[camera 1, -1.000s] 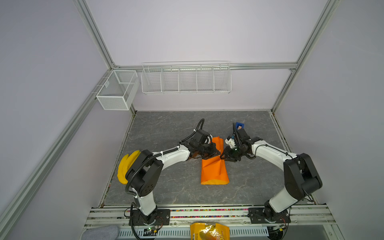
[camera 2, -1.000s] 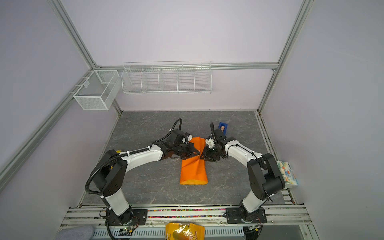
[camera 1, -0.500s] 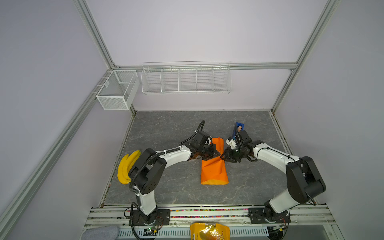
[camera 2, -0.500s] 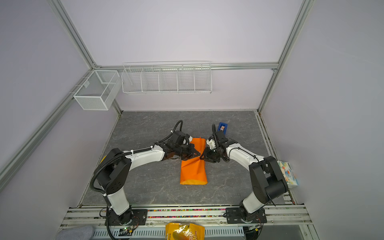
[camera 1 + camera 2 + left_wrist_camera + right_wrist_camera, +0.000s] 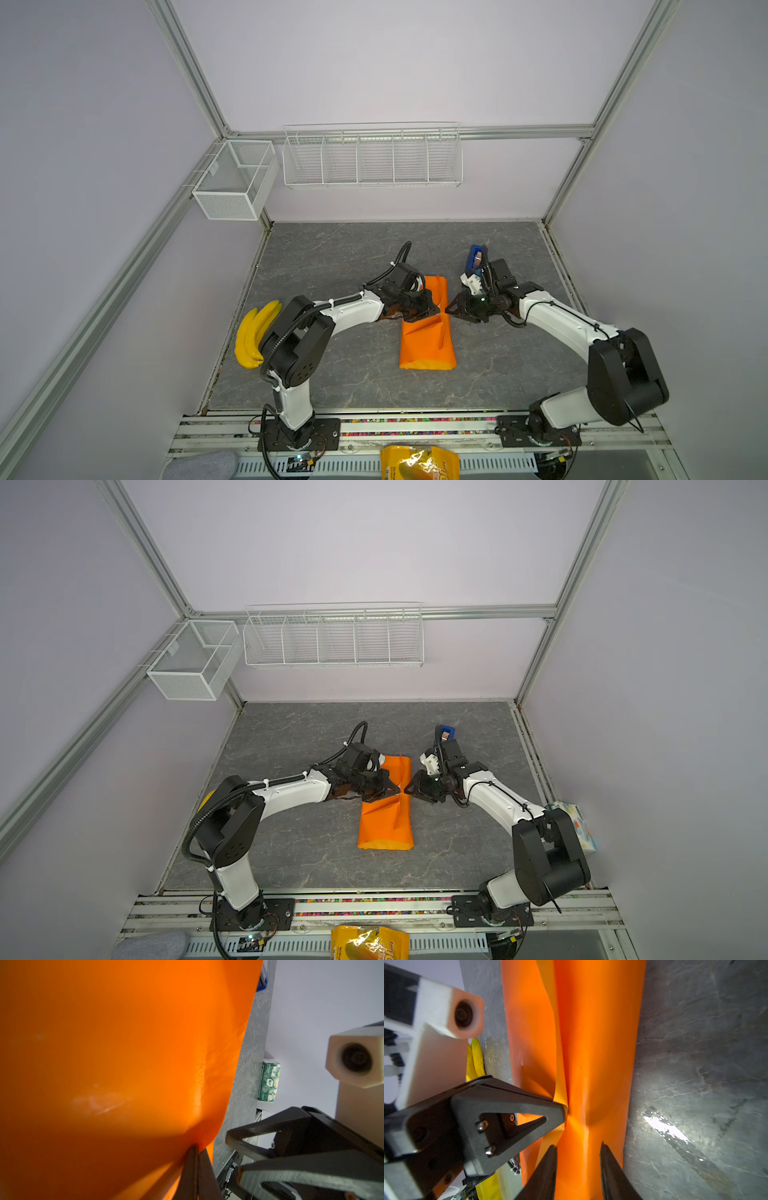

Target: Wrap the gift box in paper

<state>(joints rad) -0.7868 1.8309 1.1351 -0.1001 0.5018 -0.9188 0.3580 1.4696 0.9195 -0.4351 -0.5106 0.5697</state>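
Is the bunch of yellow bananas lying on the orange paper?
No, the bananas lie at the left edge of the table, well apart from the paper, with bare grey surface between them.

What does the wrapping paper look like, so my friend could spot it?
Find the grey marbled tabletop. Near its middle lies a long folded bundle of thin orange paper. It is the only orange thing there; the curved bananas at the left edge are yellow.

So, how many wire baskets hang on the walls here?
2. The small mesh basket hangs on the left wall, near the back corner. The long basket with dividers hangs on the back wall. Both show in both top views, and no other basket is visible.
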